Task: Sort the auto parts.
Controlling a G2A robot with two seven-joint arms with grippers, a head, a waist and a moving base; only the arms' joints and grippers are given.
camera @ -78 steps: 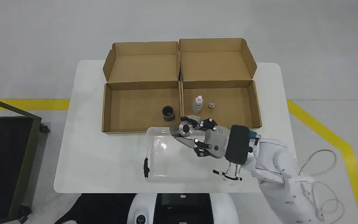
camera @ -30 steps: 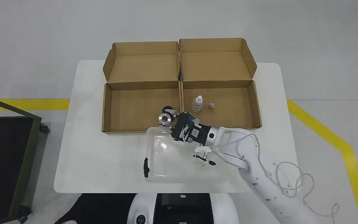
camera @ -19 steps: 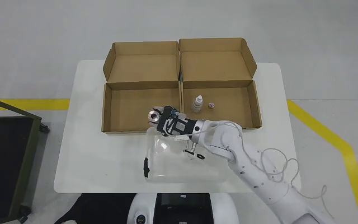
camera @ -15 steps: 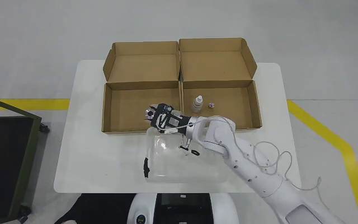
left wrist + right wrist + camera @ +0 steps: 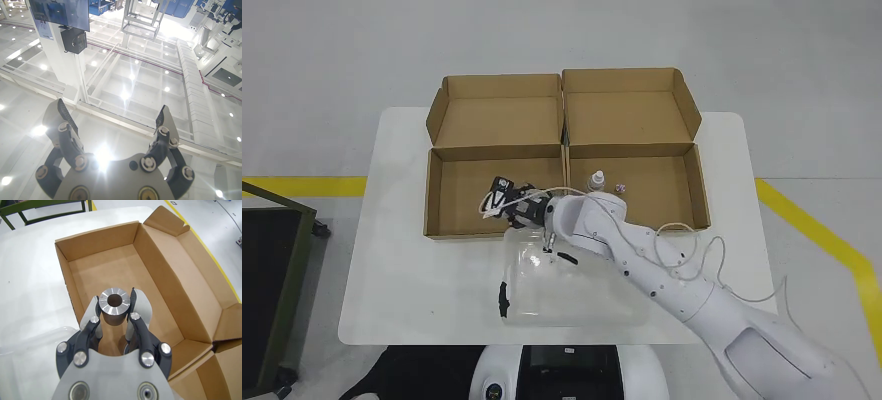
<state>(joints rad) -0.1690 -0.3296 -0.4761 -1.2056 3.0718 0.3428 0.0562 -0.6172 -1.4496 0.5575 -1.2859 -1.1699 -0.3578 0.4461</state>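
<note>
My right gripper is shut on a short steel bushing with a bored centre, held over the floor of the left cardboard box. From above, that gripper hangs over the middle of the left box, near its front wall. A dark round part shows partly behind the fingers, low in the same box. The right box holds a small white bottle and a tiny part. My left gripper is open, pointing up at the ceiling with nothing between its fingers.
A clear plastic bin with a black latch stands at the table's front, under the right arm. Both boxes have their lids folded open toward the far side. A yellow floor line runs beside the table.
The right arm has swung left with the bushing, from over the clear bin across the box's front wall to above the left box's floor.
</note>
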